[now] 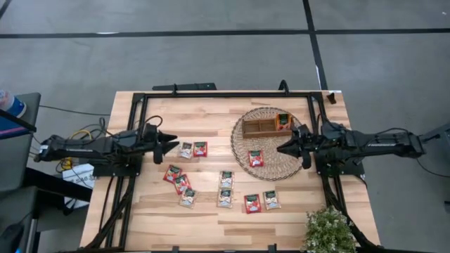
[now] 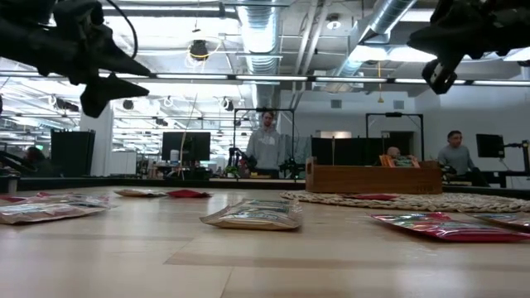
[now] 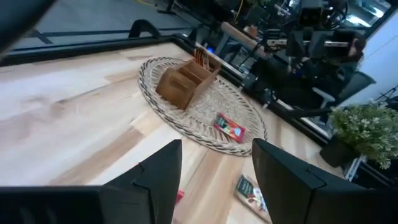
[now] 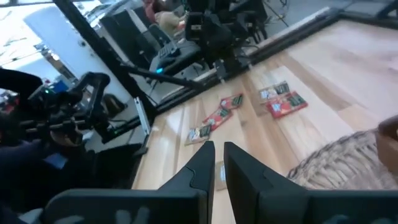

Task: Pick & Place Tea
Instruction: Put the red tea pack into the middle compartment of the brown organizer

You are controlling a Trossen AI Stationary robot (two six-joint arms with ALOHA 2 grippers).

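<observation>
On the wooden table (image 1: 162, 214) I count nine tea sachets lying flat on the bare wood. Two of them, one pale sachet (image 1: 185, 150) and one red sachet (image 1: 200, 148), lie side by side just in front of the left gripper (image 1: 173, 144). Three more sit in a small group (image 1: 180, 185) nearer the front edge, two pale ones (image 1: 226, 188) are in the middle, and one red (image 1: 252, 203) and one pale (image 1: 271, 199) lie beside each other further right.

One more red sachet (image 1: 256, 158) rests on the round wicker mat (image 1: 242, 158). On the same mat stands one wooden tray (image 1: 261, 126), and one sachet (image 1: 283, 121) is standing in its end compartment.

The left gripper hangs above the table with its fingers clearly apart and nothing between them. The right gripper (image 1: 282, 148) is over the mat's edge, its fingers almost together and holding nothing. One potted plant (image 1: 328, 230) stands at the front right corner.
</observation>
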